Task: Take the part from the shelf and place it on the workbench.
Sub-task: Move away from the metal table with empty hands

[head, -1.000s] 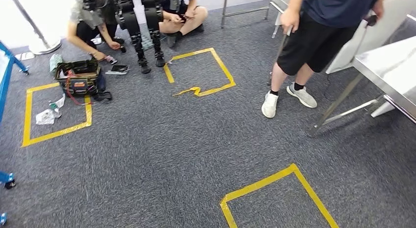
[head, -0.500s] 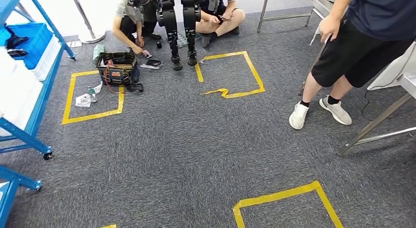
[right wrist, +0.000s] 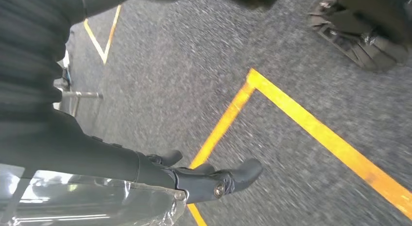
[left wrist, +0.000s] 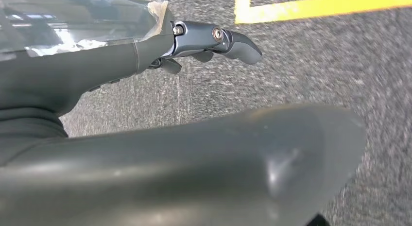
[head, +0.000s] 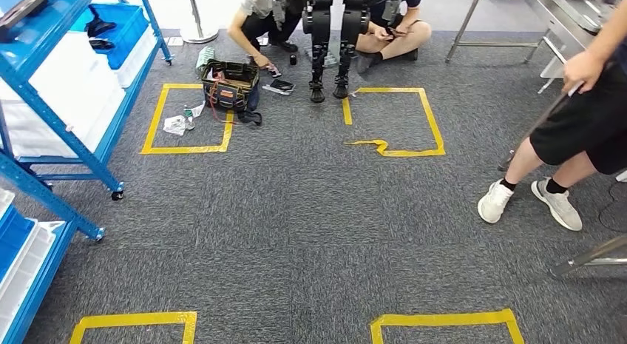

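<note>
Both hands hang empty over grey carpet (head: pixel 310 211): the left hand (left wrist: pixel 204 41) and the right hand (right wrist: pixel 204 180) each show dark fingers loosely apart, holding nothing. Yellow tape (right wrist: pixel 311 126) marks the floor beneath. At left stands the blue shelf (head: pixel 70 122), dark parts (head: pixel 97 26) lying in its blue bin (head: pixel 122 33).

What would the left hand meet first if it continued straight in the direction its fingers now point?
Probably the grey carpet: the left hand holds nothing and hangs over it, near a yellow tape line. Depth is unclear.
</note>
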You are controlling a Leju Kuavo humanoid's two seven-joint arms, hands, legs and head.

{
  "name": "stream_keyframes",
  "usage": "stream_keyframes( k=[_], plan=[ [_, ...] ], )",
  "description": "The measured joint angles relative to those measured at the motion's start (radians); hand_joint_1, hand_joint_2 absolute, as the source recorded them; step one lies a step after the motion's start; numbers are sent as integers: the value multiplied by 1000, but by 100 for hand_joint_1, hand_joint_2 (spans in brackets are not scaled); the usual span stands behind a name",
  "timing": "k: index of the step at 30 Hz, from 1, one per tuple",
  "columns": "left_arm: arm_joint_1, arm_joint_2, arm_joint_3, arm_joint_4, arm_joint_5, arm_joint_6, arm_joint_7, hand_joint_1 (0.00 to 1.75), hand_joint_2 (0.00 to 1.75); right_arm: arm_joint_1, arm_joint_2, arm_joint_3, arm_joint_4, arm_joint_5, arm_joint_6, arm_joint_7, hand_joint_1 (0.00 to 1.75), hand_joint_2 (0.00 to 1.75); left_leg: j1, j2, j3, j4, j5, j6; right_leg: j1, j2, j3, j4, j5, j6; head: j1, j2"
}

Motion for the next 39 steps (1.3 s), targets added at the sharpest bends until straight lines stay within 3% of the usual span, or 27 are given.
stream_keyframes(
  k=[1,3,4,5,6,8,10,12,14,15,17,19,20,22,24,26,28,30,32,34,35,36,37,38,39],
  plan=[
    [-2,1,-1,0,-3,-2,2,0,0,3,0,-1,0,-3,-1,0,0,175,0,-12,-2,-1,3,5,-2,33,-29,60,-29,-3,0,0],
    [-5,2,-4,0,-8,-6,7,0,0,11,0,-4,0,-9,-2,-1,0,175,-3,-42,-8,0,6,12,-2,63,-98,198,-80,-8,1,0],
    [-5,2,-6,0,-11,-8,10,0,0,16,1,-5,0,-10,-3,-1,0,175,-5,-58,-10,0,7,13,-2,66,-120,236,-87,-6,0,0],
    [-4,2,-8,0,-13,-10,13,0,0,19,1,-6,0,-11,-5,-2,0,175,-6,-74,-10,0,8,14,-2,69,-123,234,-77,-1,0,0],
    [-4,2,-10,0,-15,-12,15,0,0,22,1,-7,0,-12,-6,-4,0,175,-6,-89,-10,0,9,13,-3,73,-106,191,-53,7,0,0],
    [-3,2,-11,0,-16,-14,18,0,0,23,2,-8,0,-12,-10,-9,0,175,-7,-116,-9,1,12,8,-5,106,-43,47,9,17,0,0],
    [-4,2,-13,0,-16,-14,19,0,0,24,3,-8,0,-13,-13,-12,0,175,-10,-137,-10,1,16,-1,-4,132,-8,-36,42,9,-1,0],
    [-1,3,-15,0,-16,-14,21,0,0,24,4,-8,0,-13,-14,-13,0,175,-9,-154,-14,-4,22,-14,0,119,-3,-44,48,-8,-1,0],
    [3,3,-16,0,-16,-13,22,0,0,24,6,-8,0,-11,-14,-14,0,175,-8,-129,-23,8,12,-24,-2,98,1,-50,57,-26,-2,0],
    [3,3,-16,0,-15,-12,22,0,0,25,7,-8,0,-10,-14,-14,0,175,-8,-101,-38,40,-11,-27,-4,85,1,-54,61,-34,-5,0],
    [1,3,-16,0,-12,-8,22,0,0,29,8,-8,0,-7,-14,-14,0,175,-8,-45,-91,156,-83,-33,-2,58,-2,-55,63,-43,-9,0],
    [0,3,-16,0,-9,-5,20,0,0,34,8,-8,1,-4,-14,-13,0,175,-5,-30,-137,261,-125,-39,1,28,-5,-55,62,-46,-10,0],
    [2,2,-16,0,-8,-5,19,0,0,34,7,-8,1,-3,-14,-13,0,175,-4,-26,-137,269,-121,-41,2,14,-6,-55,62,-46,-10,0],
    [4,3,-17,0,-8,-4,17,0,0,34,8,-8,1,-3,-14,-12,0,175,-3,-5,-79,174,-70,-41,2,-10,-5,-54,61,-45,-11,0],
    [2,3,-17,0,-9,-4,15,0,0,34,7,-8,1,-3,-14,-12,0,175,-5,46,-4,45,-29,-34,9,-30,-2,-53,56,-39,-12,0],
    [-1,3,-19,0,-12,-4,14,0,0,33,6,-9,1,-5,-15,-12,0,175,-11,67,21,-4,-21,-21,17,-49,3,-52,51,-30,-11,0],
    [-2,3,-19,0,-14,-4,14,0,0,33,5,-10,1,-6,-18,-12,0,175,-12,40,20,-8,-14,-9,16,-61,7,-49,46,-21,-10,0],
    [-3,3,-20,0,-16,-4,14,0,0,33,6,-13,0,-8,-22,-11,0,175,-7,15,19,-14,-5,6,11,-18,-8,-11,21,-15,-8,0],
    [-6,2,-21,0,-17,-6,14,0,0,37,6,-18,0,-10,-23,-11,0,175,-4,-11,15,-16,2,15,6,45,-60,103,-35,-18,-6,0],
    [-6,2,-22,0,-20,-12,14,0,0,43,6,-22,1,-10,-23,-10,0,175,-3,-44,8,-16,6,17,2,64,-118,227,-79,-17,-5,0],
    [-5,2,-23,0,-23,-15,14,0,0,46,6,-23,1,-11,-23,-9,0,175,-3,-60,7,-16,8,16,-1,67,-128,245,-80,-10,-5,0],
    [-4,2,-24,0,-25,-16,14,0,0,47,6,-24,1,-11,-24,-9,0,175,-1,-76,7,-15,9,14,-4,69,-118,222,-64,0,-5,0],
    [-4,1,-24,0,-26,-17,14,0,0,47,6,-24,1,-11,-24,-9,0,175,1,-91,7,-14,11,10,-9,76,-89,160,-35,12,-5,0],
    [-4,1,-25,0,-27,-17,14,0,0,47,6,-24,1,-11,-24,-9,0,175,3,-104,7,-14,12,5,-16,97,-55,85,-5,24,-4,0],
    [-5,1,-25,0,-27,-17,14,0,0,47,7,-25,1,-12,-25,-9,0,175,3,-117,5,-12,13,-2,-20,115,-28,21,20,29,-2,0]
  ],
)
